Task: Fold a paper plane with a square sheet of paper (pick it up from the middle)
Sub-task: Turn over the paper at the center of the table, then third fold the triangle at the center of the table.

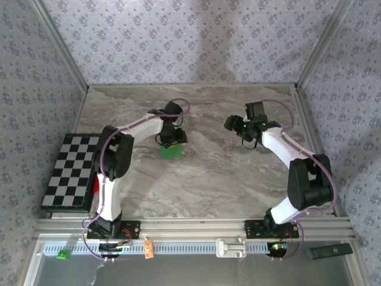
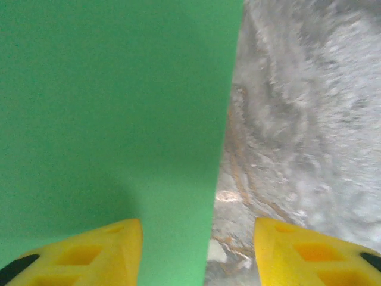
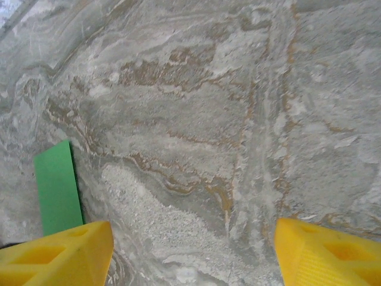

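The square sheet of paper (image 1: pixel 171 152) lies flat on the surface (image 1: pixel 208 179) left of centre, beneath the left pincer (image 1: pixel 172 142), with the checkered board (image 1: pixel 72 170) at the surface's left edge and the right pincer (image 1: pixel 235 125) well apart to the sheet's right.

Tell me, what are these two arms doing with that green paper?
They are meant to fold the green sheet of paper into a plane. The left pincer hangs right over the sheet, jaws apart, gripping nothing. The right pincer is open too, above bare table off to one side. The paper lies on the table, not yet a plane.
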Robot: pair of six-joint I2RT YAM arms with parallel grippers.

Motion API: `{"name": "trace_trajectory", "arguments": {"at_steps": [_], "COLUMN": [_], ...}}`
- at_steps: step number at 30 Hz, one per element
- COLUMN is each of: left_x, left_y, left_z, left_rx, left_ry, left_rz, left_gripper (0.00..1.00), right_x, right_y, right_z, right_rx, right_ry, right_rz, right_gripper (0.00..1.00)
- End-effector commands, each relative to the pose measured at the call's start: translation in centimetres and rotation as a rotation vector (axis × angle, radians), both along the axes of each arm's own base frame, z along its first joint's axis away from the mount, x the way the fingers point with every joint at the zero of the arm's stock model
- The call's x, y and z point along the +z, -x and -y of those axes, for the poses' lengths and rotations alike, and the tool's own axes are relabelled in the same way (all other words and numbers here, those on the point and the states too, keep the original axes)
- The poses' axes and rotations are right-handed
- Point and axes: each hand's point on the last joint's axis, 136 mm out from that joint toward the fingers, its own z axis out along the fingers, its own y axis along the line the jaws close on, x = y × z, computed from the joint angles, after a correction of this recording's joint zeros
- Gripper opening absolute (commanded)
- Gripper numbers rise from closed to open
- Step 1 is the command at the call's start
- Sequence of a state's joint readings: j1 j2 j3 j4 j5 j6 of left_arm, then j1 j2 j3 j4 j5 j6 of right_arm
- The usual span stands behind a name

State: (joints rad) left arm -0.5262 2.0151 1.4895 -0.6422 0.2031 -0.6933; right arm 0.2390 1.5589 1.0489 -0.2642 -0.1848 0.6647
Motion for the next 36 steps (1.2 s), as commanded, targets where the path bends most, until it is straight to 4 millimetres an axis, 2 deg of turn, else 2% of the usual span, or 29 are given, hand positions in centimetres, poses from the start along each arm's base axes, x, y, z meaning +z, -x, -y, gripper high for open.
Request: {"name": "trace_trajectory", "arguments": {"at_steps": [1, 4, 7, 8, 9, 11, 12, 15, 18, 22, 29, 36], "left_x": [6.6, 7.3, 7.1, 6.9, 6.7, 6.2, 5.8, 5.1, 4.4, 3.9, 3.0, 2.7], "left_y": [-1.2, -1.5, -1.1, -0.9, -0.6, 0.0, 0.4, 1.1, 1.7, 2.0, 2.3, 2.7], "left_z": [1.0, -2.6, -6.6, -7.8, -8.8, -10.7, -11.5, -13.1, -13.7, -13.8, -13.4, -12.3], "left_rx": [0.034, 0.128, 0.228, 0.26, 0.289, 0.341, 0.364, 0.399, 0.412, 0.415, 0.421, 0.414], "left_ry": [0.221, 0.206, 0.16, 0.154, 0.15, 0.147, 0.141, 0.133, 0.128, 0.133, 0.15, 0.208], "left_rz": [0.102, 0.138, 0.164, 0.166, 0.165, 0.167, 0.164, 0.173, 0.157, 0.138, 0.094, 0.045], "left_gripper": [0.59, 0.66, 0.73, 0.76, 0.78, 0.93, 0.97, 1.0, 1.0, 1.0, 1.0, 1.0], "right_x": [-0.7, -1.2, -2.1, -1.4, -1.5, -2.1, -2.4, -3.5, -4.6, -6.0, -9.4, -11.8], "right_y": [0.4, 0.8, 1.6, 1.2, 1.3, 1.7, 1.9, 2.3, 2.3, 2.3, 3.0, 4.4], "right_z": [-3.9, -7.9, -12.2, -14.0, -15.2, -18.0, -19.3, -22.4, -24.6, -25.8, -25.5, -23.3], "right_rx": [0.114, 0.229, 0.336, 0.373, 0.401, 0.461, 0.489, 0.554, 0.592, 0.608, 0.636, 0.627], "right_ry": [-0.039, -0.059, -0.088, -0.105, -0.113, -0.126, -0.134, -0.146, -0.154, -0.144, -0.115, -0.031], "right_rz": [-0.028, -0.041, -0.064, -0.046, -0.051, -0.071, -0.078, -0.108, -0.128, -0.164, -0.234, -0.315], "right_gripper": [0.71, 0.67, 0.62, 0.6, 0.58, 0.55, 0.54, 0.49, 0.48, 0.46, 0.46, 0.46]}}
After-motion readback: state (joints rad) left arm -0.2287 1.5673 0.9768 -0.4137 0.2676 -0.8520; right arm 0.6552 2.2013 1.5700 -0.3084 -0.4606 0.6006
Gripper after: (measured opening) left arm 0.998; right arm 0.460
